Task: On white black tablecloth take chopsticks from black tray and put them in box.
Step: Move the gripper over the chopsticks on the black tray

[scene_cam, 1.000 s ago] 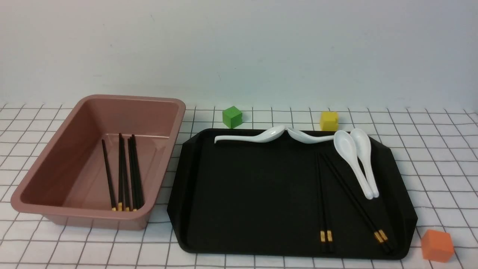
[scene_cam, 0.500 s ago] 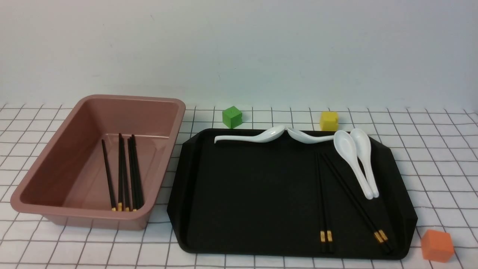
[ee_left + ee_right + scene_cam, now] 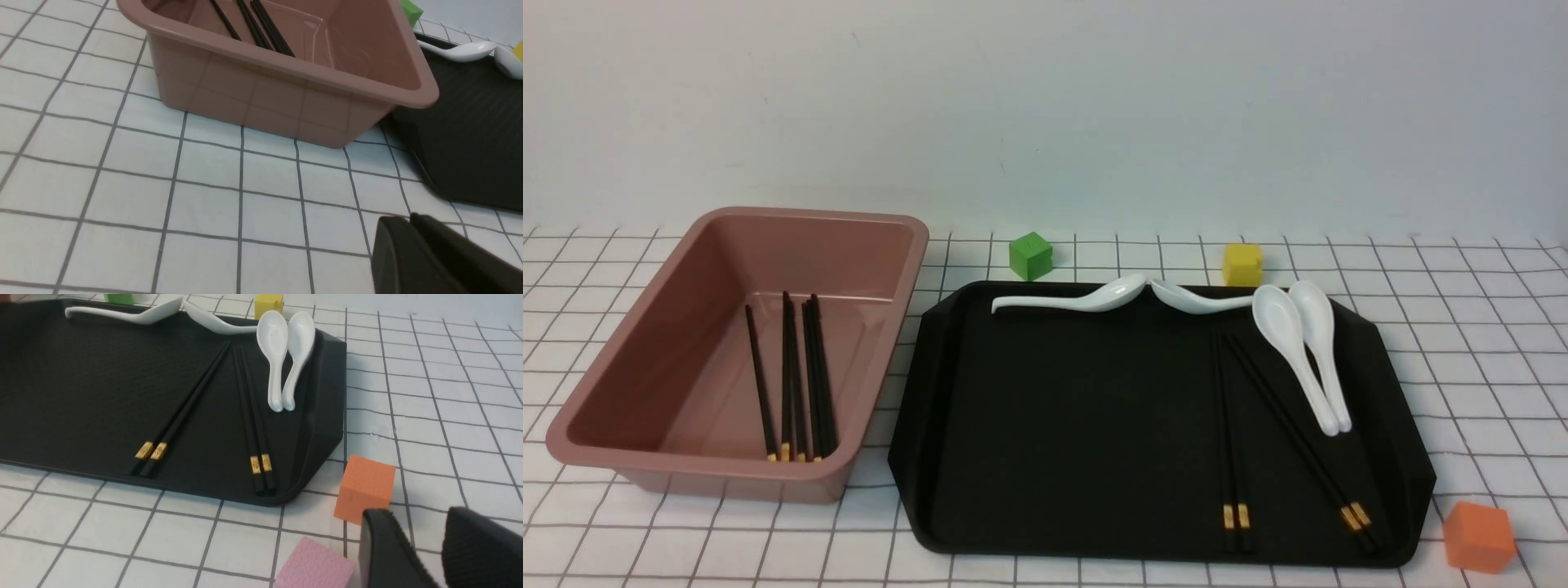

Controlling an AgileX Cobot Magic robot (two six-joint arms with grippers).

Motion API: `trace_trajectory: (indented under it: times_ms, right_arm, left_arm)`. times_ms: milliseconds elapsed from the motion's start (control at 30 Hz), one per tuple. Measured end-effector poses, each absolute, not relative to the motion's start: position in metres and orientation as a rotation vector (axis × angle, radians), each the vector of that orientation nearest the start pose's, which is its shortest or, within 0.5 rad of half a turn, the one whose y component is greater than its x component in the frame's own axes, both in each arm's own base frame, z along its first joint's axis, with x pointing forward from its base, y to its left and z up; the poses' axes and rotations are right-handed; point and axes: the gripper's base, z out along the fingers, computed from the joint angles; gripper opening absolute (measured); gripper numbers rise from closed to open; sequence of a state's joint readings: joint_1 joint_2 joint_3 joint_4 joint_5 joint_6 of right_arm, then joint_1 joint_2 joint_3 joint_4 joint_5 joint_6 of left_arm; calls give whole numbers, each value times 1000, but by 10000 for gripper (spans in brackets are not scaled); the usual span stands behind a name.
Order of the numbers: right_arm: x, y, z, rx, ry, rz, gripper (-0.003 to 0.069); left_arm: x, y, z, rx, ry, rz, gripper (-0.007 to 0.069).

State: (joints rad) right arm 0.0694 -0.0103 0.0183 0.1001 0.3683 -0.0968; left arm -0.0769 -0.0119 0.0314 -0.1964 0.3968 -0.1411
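No text, label, brand or number is legible. The gold bands on the chopsticks (image 3: pixel 186 410) carry small dark emblem-like marks, too small to make out. In the front view, one pair's bands lie toward five o'clock from the middle of the black tray (image 3: pixel 1078 425), and the other pair's toward four o'clock.

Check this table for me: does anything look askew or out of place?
Mostly tidy, but one white spoon lies crosswise, its bowl tip against the other crosswise spoon at the far rim of the black tray. Nothing looks spilled or damaged.
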Motion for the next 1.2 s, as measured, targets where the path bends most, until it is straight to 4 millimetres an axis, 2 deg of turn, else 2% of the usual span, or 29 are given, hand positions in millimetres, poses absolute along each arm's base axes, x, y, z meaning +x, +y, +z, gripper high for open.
trace_trajectory:
  times_ms: [133,200,233,400,500,567,633,733,833,900,1000,1033,1067,1133,1200]
  right_arm:
    - [52,7,175,-97,1855,71,239]
    - [52,8,175,-48,1853,135,239]
    - [52,10,176,6,1852,201,239]
    - [51,23,179,440,1798,748,239]
    - [51,26,183,565,1749,921,239]
    - [51,27,186,597,1719,968,239]
    - [51,27,187,593,1709,969,238]
    - [49,28,196,491,1706,927,209]
    - [47,29,244,292,1659,805,78]
    - [55,30,271,178,1723,697,3]
    - [75,33,291,59,1922,584,-8]
    - [89,35,289,29,2077,546,-3]
    - [94,34,287,14,2134,512,-1]
    - [123,31,270,39,2459,414,13]
    - [143,29,254,74,2638,366,31]
  left_arm:
    - [51,-11,168,-182,1898,-343,43]
    - [51,-11,168,-182,1898,-343,43]
    - [51,-11,168,-182,1898,-343,43]
    - [51,-11,168,-182,1898,-343,48]
    - [51,-11,168,-182,1898,-343,52]
    - [51,-11,168,-182,1898,-343,55]
    - [51,-11,168,-182,1898,-343,57]
    - [51,-11,168,-182,1898,-343,61]
    - [51,-11,168,-182,1899,-343,64]
    - [51,-11,168,-182,1899,-343,69]
    - [51,-11,168,-183,1899,-344,72]
    - [51,-11,168,-183,1899,-344,72]
    - [51,-11,168,-183,1899,-344,72]
    - [51,-11,168,-183,1900,-345,75]
    - [51,-11,168,-183,1901,-345,76]
